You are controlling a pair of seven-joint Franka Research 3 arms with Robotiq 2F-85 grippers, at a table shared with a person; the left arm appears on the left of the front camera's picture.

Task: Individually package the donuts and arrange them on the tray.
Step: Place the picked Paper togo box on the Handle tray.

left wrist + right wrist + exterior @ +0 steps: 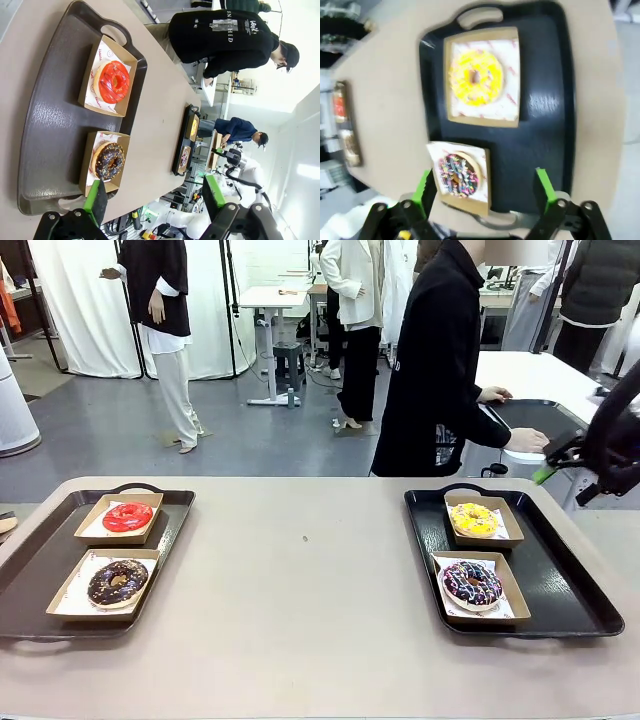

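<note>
Red donut (128, 517), chocolate donut (118, 582), yellow donut (473, 520), sprinkled donut (472, 583) (multicoloured flecks), brown cartons (62, 598), black trays (570, 590).

We note a grey floor (250, 440), white curtains (80, 310) behind, and a white desk (272, 298) beyond the table.

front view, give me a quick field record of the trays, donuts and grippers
left tray: black plastic tray holding two kraft paper boxes
left tray far box: glossy red ring donut
left tray near box: chocolate-glazed ring donut
right tray: black plastic tray holding two kraft paper boxes
right tray far box: yellow ring donut
right tray near box: dark sprinkled ring donut
left gripper: open, off to the side of the left tray, holding nothing
right gripper: open, above the right tray, holding nothing
person: at the far side, hand on another table
</note>
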